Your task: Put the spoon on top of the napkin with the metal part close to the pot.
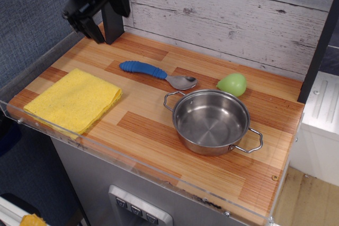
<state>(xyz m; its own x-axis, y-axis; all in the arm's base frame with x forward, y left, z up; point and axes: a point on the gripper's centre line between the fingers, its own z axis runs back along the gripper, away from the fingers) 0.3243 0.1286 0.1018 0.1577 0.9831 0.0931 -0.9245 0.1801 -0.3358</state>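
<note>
Your striped wooden counter (159, 130) backs onto whitewashed planks (228, 9); spoon (157, 73) lies bare between napkin (74, 100) and pot (211, 121). Gripper (95, 11) is partly cropped, fingers open.

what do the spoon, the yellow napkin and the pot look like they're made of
Spoon: ribbed blue handle, probably matte plastic or rubber; shiny bowl, likely polished metal. Napkin: soft, nubby yellow cloth, folded. Pot: looks like stainless steel, brushed inside with reflections, thin wire loop handles.
</note>
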